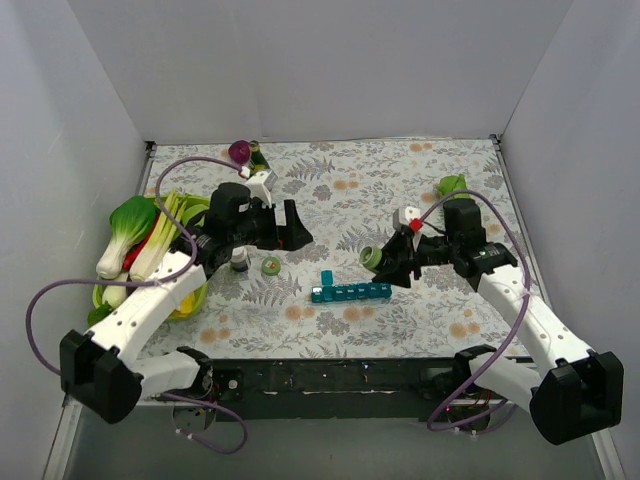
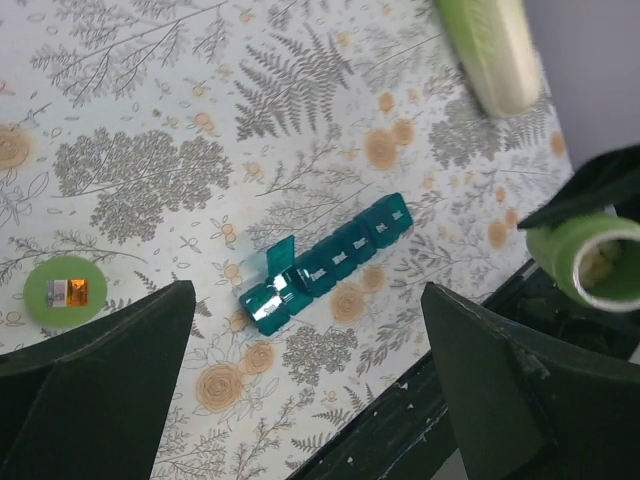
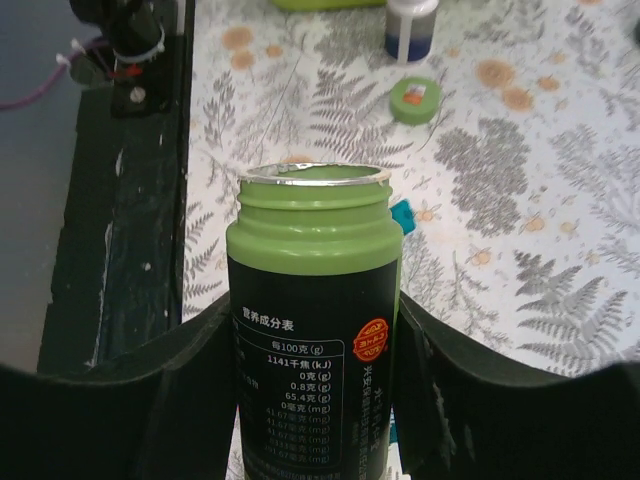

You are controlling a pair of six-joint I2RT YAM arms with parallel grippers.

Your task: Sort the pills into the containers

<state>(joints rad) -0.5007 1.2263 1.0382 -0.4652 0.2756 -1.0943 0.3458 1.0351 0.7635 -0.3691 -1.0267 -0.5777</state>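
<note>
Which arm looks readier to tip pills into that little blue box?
Right. The right gripper holds the uncapped green bottle tipped close to the pill organiser, one of whose lids stands open. The left gripper is open and empty.

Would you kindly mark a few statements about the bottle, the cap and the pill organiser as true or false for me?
1. The right hand holds the green bottle, which is uncapped. True.
2. The left hand is shut on the green cap. False: it is open and empty, and the cap lies on the table.
3. One compartment of the pill organiser has its lid up. True.
4. The pill organiser stands in the bowl of vegetables. False: it lies on the table, between the two hands.
</note>
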